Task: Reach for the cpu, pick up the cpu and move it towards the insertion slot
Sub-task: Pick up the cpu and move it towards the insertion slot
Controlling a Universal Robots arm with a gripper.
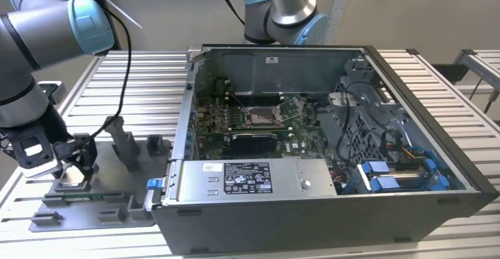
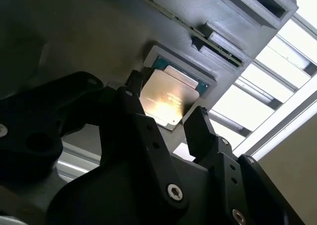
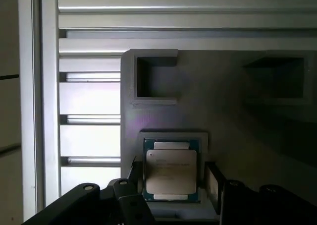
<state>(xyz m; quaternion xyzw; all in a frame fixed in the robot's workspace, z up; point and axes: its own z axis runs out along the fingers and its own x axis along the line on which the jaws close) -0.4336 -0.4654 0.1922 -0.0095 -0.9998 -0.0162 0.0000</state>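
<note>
The gripper hangs low over the grey tray, which lies on the slatted worktop at its near corner on the exterior view's left. The cpu sits flat in its own shallow square recess in that tray, pale metal top upward, directly under the gripper, between the two black fingers.

The fingers are apart, one on each side of the chip and down at about its level. In the first wrist view a thin gap shows on each side, so I judge it is not yet clamped. The cpu is close to square, a little longer one way, and the fingers flank its longer edges, so the gripper seems lined up across the shorter span.

Beyond the chip's recess the tray carries a deeper square pocket, shadowed inside, with nothing in it that I can make out.

The insertion slot lies well apart from the cpu, toward the exterior view's right, set in the green motherboard on the floor of the open computer case. The case wall stands between tray and slot. A silver power supply box sits in the case's near edge, just in front of the motherboard
</note>
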